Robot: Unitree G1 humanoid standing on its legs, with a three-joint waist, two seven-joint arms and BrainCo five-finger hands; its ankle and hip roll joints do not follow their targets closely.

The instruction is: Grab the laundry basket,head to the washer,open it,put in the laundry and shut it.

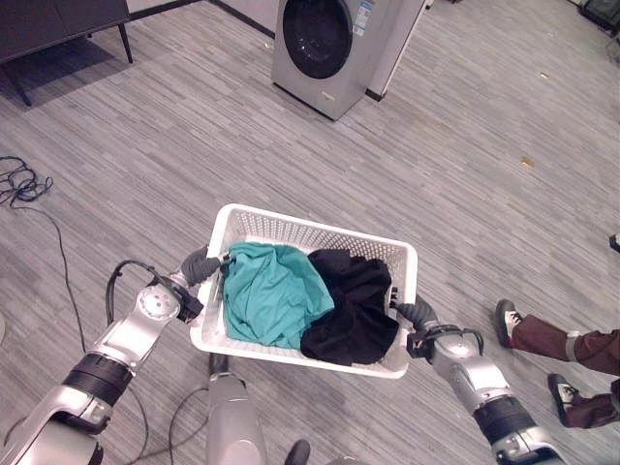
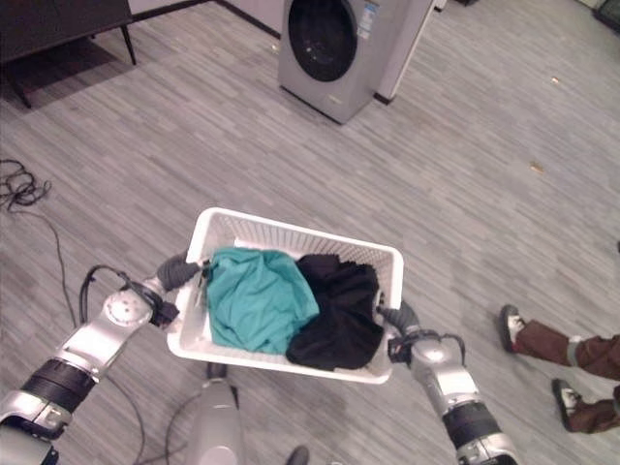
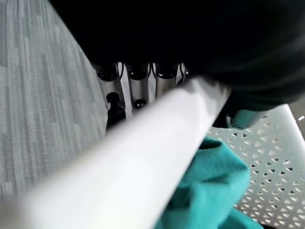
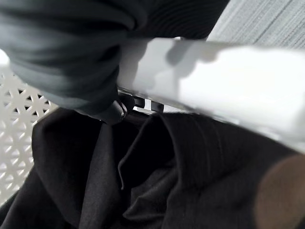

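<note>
Fingers (image 3: 138, 86) round smooth white basket (image 1: 291, 231) rim

A white lattice-patterned basket (image 1: 254, 230) is holding a teal shirt (image 1: 271, 294) and black clothing (image 1: 354, 305); the grey floor (image 1: 174, 126) is showing streaked planks.

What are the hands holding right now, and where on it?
The white laundry basket, carried by its two short ends: left hand curled on the rim by the teal garment, right hand on the rim by the black garment.

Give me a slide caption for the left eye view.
Both robot hands hold the white laundry basket of teal and black clothes, washer ahead.
</note>
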